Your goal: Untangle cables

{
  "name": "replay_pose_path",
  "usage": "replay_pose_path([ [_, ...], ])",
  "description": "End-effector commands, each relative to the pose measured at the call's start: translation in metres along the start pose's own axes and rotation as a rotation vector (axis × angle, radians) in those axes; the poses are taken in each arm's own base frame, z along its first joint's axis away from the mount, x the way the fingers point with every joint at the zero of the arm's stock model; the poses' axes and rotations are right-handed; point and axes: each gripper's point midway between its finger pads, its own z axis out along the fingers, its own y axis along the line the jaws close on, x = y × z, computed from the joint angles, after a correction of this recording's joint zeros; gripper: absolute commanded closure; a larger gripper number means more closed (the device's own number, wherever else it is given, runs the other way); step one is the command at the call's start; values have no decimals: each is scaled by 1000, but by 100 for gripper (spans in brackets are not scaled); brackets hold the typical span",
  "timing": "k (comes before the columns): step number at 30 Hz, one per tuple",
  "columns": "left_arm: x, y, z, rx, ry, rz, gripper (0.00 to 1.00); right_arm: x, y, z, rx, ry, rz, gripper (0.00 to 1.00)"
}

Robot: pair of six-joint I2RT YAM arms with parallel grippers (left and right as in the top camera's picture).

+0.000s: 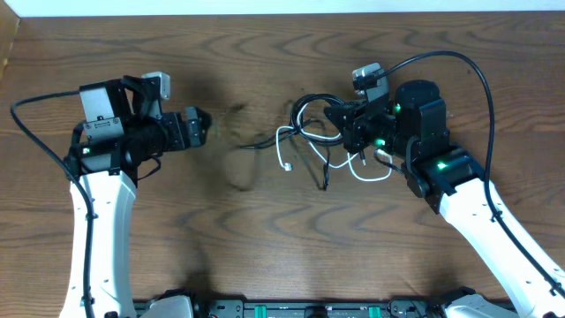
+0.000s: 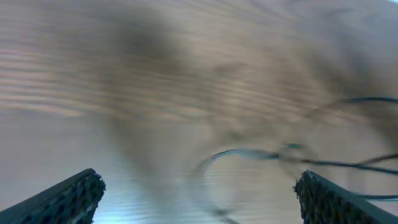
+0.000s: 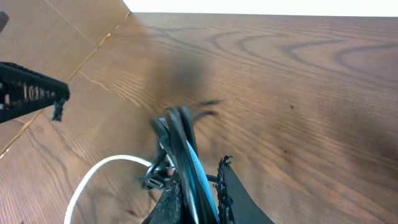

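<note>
Our left gripper stands wide, apart from the cables; our right gripper pinches the black ones. The table's far edge is well behind both.

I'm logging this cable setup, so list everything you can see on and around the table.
black cables: a few, black, tangled right of the table's centre
white cable: one, white, looped through that tangle
table: one, brown wood, under everything
cardboard: one panel, tan, along a table edge
left gripper: one, black, open, holding nothing, left of the tangle
right gripper: one, black, shut on black cables
</note>
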Motion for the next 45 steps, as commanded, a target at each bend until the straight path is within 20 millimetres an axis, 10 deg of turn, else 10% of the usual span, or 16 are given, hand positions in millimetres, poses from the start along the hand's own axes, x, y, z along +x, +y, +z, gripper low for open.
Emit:
replay_pose_path([
  [1, -5, 41, -8, -249, -18, -19, 2, -12, 4, -8, -3, -38, -10, 99],
  [8, -5, -13, -4, 62, -23, 124, 2, -12, 6, -8, -17, -39, -12, 99],
  [23, 16, -108, -1, 385, -11, 492, 2, -44, 77, -26, -401, -151, -127, 99],
  [45, 13, -161, -31, 713, -165, 704, 10, -73, 90, -50, -530, -226, -56, 99],
])
